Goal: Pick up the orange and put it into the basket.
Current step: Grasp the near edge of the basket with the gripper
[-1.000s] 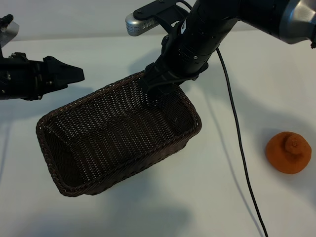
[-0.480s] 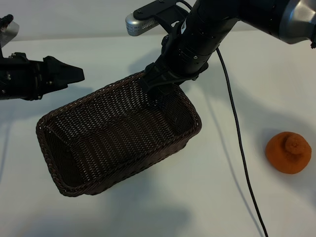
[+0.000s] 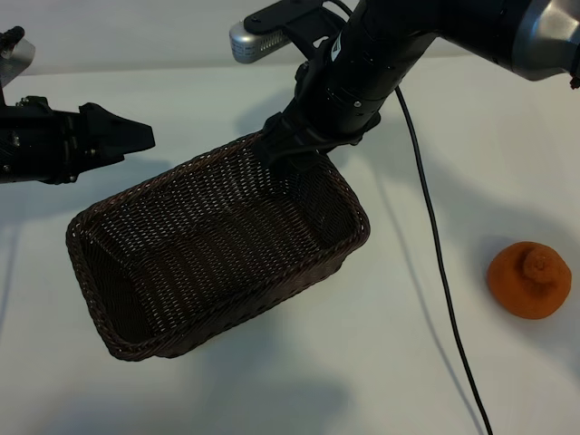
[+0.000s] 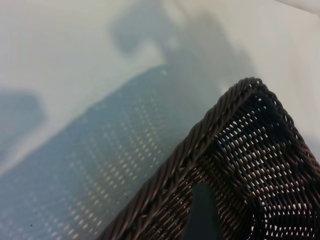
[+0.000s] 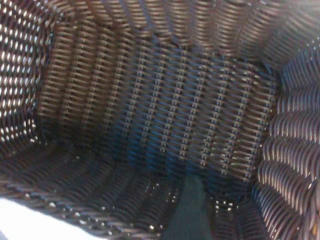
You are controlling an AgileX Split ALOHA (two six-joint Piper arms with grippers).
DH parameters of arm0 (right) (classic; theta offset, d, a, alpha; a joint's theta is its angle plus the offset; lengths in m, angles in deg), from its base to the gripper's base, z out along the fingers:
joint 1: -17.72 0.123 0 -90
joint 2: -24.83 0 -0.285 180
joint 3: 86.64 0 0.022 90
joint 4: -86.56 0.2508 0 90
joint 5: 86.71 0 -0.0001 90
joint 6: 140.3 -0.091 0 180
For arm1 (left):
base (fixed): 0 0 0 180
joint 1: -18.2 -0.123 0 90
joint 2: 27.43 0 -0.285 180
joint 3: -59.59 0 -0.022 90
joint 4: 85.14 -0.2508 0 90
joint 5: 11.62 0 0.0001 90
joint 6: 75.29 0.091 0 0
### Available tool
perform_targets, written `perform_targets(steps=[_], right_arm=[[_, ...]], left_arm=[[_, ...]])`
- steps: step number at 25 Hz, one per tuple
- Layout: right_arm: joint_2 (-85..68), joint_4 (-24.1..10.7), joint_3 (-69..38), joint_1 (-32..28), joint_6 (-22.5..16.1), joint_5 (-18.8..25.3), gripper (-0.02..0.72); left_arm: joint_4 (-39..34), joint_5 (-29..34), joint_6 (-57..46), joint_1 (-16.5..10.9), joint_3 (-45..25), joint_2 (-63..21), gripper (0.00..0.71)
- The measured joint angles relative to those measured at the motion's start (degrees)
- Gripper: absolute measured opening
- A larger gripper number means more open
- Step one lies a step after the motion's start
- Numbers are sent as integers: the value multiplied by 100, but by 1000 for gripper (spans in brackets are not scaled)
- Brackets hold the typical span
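The orange (image 3: 530, 279), a rough ball with a knob on top, lies on the white table at the right, well apart from the basket (image 3: 353, 237). The dark woven basket stands in the middle, with nothing in it. My right gripper (image 3: 288, 161) hangs open over the basket's far right corner, mostly hidden under its arm. In the right wrist view one of its fingers (image 5: 189, 202) points at the woven floor (image 5: 165, 100). My left gripper (image 3: 136, 136) hovers open to the left of the basket. Its finger (image 4: 202, 210) shows over a basket corner (image 4: 235, 97).
A black cable (image 3: 435, 245) runs from the right arm down across the table between basket and orange. White tabletop (image 3: 408, 362) surrounds the basket, and the orange lies close to the right edge of the exterior view.
The right arm has shifted very slightly toward the far side above the basket's corner. The left arm, basket and orange stay where they were.
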Motion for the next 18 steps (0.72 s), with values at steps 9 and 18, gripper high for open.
perform_targets(steps=[9, 18], right_arm=[[0, 5, 0, 0, 0, -155, 595], [0, -91, 0, 0, 12, -57, 595]], left_arm=[[47, 7, -5, 0, 0, 0, 588], [-665, 155, -957, 0, 0, -451, 574]])
